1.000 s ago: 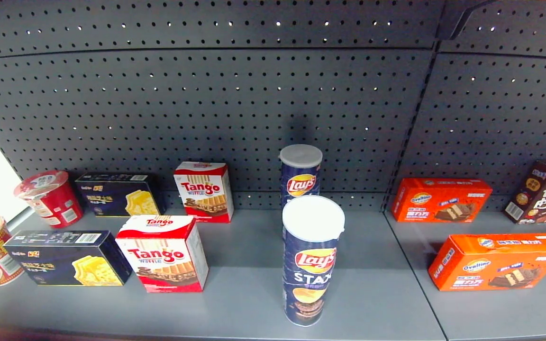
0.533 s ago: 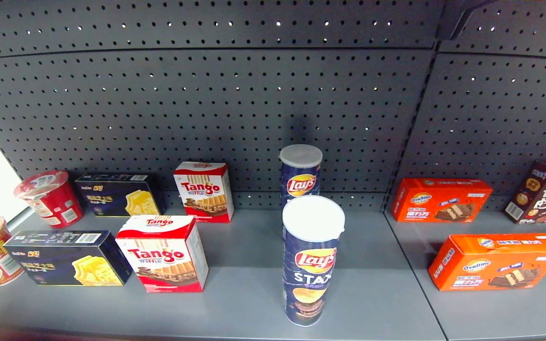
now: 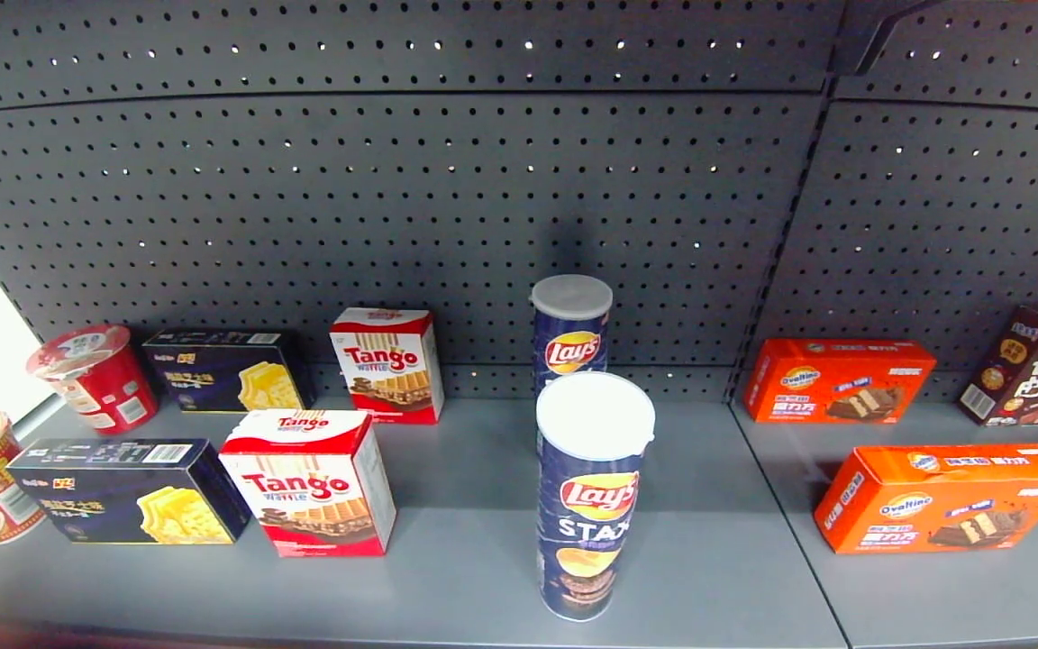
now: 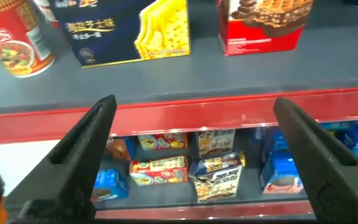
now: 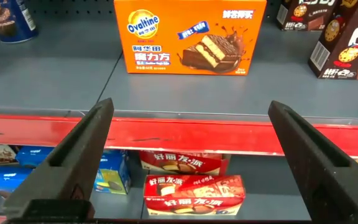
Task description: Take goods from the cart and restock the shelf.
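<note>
Before the shelf (image 3: 474,559), the left tool (image 4: 194,104) and right tool (image 5: 191,107) are hanging wide open, gripping nothing. Mid-shelf, the front chip can (image 3: 593,496) is standing upright; probably light, stiff, slick and tippy, it is calling for a mid-body hold.

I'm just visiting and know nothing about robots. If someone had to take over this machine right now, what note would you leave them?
Left gripper: open, empty, in front of the shelf, near the blue cracker box.
Right gripper: open, empty, at the same shelf, facing the front orange box.
Done: the shelf holds the front chip can, rear chip can and front wafer box, among other goods.
Left: nothing in hand; probably fetch the next item from the cart.
</note>
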Tool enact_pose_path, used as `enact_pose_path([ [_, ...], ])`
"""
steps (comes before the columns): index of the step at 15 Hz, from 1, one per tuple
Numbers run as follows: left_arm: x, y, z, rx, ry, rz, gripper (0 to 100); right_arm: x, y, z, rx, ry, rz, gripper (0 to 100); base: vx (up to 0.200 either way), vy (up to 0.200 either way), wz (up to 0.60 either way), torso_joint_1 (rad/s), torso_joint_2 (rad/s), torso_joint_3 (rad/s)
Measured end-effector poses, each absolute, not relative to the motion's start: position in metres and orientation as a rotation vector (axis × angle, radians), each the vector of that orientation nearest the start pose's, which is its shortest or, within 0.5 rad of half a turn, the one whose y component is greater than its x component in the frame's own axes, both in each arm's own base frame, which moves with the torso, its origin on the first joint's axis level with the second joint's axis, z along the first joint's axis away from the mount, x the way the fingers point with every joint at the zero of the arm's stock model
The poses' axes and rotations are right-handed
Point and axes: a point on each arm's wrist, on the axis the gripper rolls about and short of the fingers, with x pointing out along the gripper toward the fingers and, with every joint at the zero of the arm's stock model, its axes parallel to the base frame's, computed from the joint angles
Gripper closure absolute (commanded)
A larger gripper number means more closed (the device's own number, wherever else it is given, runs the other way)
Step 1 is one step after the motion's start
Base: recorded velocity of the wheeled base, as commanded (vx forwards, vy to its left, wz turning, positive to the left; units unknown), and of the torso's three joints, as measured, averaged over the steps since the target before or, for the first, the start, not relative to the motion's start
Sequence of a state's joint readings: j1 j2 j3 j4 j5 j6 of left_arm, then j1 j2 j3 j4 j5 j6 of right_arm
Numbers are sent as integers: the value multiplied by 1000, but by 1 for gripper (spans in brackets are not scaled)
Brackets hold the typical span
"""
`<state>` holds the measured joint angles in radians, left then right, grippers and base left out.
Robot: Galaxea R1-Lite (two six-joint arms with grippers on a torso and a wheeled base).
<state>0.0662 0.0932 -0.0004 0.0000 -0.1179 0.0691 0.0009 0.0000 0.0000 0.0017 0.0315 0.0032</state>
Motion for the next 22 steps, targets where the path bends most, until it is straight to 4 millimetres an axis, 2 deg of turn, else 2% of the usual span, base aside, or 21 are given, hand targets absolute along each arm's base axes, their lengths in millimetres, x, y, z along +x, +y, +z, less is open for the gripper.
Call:
enact_pose_path([
  [3, -17, -2, 77, 64, 68, -132, 0, -23, 1, 75, 4, 0, 33, 0, 0, 0, 0, 0, 0, 0],
  [8, -22, -2, 76, 45, 11, -102, 0, -23, 1, 75, 5, 0, 33, 0, 0, 0, 0, 0, 0, 0],
  [22, -23, -2, 76, 49, 3, -104, 0, -23, 1, 75, 3, 2, 34, 0, 0, 0, 0, 0, 0, 0],
])
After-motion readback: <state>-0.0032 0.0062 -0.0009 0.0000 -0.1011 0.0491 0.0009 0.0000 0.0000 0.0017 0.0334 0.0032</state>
